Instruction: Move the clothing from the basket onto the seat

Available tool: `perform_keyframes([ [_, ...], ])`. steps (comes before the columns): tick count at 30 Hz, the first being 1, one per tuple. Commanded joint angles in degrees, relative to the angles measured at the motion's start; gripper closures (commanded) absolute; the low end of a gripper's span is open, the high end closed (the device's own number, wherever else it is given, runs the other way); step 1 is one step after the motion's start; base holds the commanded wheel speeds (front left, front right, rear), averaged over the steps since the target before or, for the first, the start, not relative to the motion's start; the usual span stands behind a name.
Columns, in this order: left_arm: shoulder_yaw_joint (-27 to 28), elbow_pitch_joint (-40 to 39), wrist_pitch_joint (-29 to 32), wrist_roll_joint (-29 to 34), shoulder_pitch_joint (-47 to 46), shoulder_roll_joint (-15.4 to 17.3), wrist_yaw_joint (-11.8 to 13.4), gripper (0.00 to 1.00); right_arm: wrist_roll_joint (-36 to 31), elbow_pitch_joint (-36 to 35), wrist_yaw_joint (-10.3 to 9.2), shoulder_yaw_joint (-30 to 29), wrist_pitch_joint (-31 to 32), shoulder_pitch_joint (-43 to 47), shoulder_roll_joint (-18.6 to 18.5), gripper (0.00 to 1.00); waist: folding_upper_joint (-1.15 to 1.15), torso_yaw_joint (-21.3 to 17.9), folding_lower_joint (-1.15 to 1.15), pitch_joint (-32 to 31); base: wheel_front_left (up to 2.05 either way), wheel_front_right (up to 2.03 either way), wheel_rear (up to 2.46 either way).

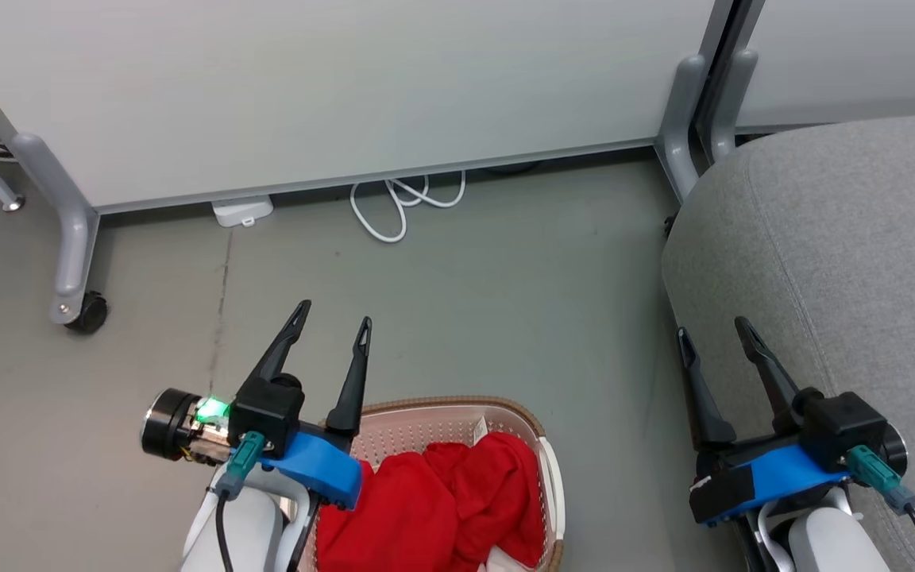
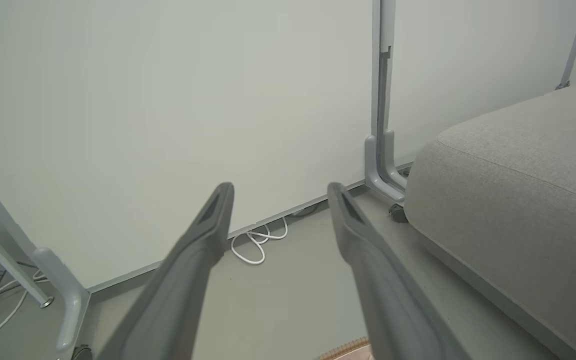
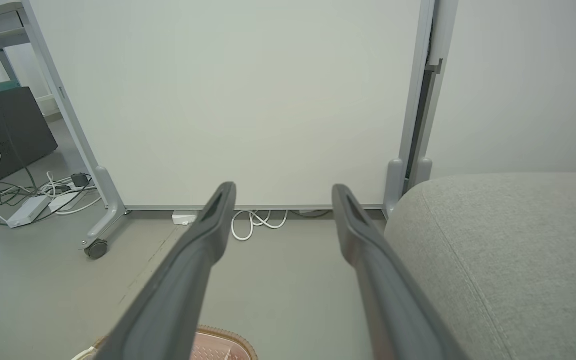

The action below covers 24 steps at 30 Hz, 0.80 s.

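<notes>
- My left gripper (image 1: 334, 314), spread and empty, over the basket (image 1: 457, 405) at six o'clock.
- My right gripper (image 1: 712, 327), spread, by the seat (image 1: 847, 238) at three o'clock.
- Red clothing (image 1: 434, 500) lies in the basket.

No words, numbers, brand marks or signs can be read in any of the views. A small white patch (image 1: 480, 430) sits at the inner wall of the basket (image 1: 457, 402), and it is too small and blurred to tell whether it bears any print.
</notes>
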Motion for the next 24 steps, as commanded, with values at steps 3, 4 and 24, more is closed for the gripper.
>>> perform_keyframes([
  [3,-1.8,2.5,-0.3,0.7,-3.5,1.3,-0.5,0.00,-0.7,-0.5,0.03,-0.3,-0.3,-1.7,-0.3,0.00,0.00,-0.8,0.00,3.4,0.00,0.00,0.00],
  [4,-2.4,3.4,-0.3,0.9,-4.3,1.6,-0.5,0.00,-0.9,-0.6,0.03,-0.3,-0.3,-2.1,-0.3,0.00,0.00,-1.0,0.00,4.4,0.00,0.00,0.00],
  [24,-20.7,26.3,-0.3,-3.1,-19.5,6.3,-0.9,0.00,0.1,-3.7,0.03,0.7,-0.3,-11.6,-0.3,0.00,0.00,-7.4,0.00,21.9,0.00,0.00,0.00],
])
